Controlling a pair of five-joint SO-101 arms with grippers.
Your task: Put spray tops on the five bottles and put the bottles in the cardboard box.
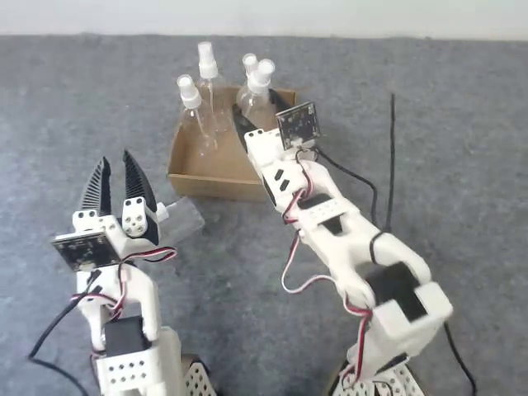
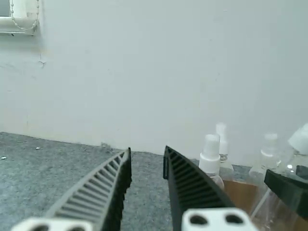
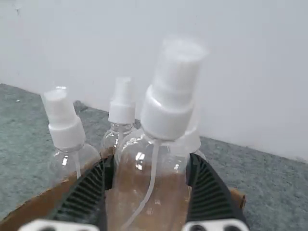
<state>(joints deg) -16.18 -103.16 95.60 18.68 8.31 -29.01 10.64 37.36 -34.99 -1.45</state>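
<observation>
1. The held bottle (image 3: pixel 144 173) is clear plastic and looks empty, so I judge it light, a little squashy and slick-walled. Its spray top (image 3: pixel 174 91) is on, and it stands upright.
2. Best hold, in my judgement: the round body just under the shoulder, squeezed gently. The spray top is the weak point and could pop off or tip the bottle if pinched.
3. The right gripper (image 3: pixel 147 197) is clenched on exactly that body, one ribbed finger on each side.
4. The bottle hangs at the 3 o'clock end of the cardboard box (image 1: pixel 191 175). Whether its base touches the box floor is hidden.
5. Three more capped bottles (image 1: pixel 198 115) stand in the box at 9 to 12 o'clock of the held one, close enough to be knocked over as the fingers open.
6. A fifth bottle (image 1: pixel 186 216) lies on its side on the grey carpet (image 1: pixel 66 99), at 7 o'clock of the box. It may roll when touched.
7. The left gripper (image 1: pixel 115 161) is released, jaws apart and empty, just at 9 o'clock of that fallen bottle.
</observation>
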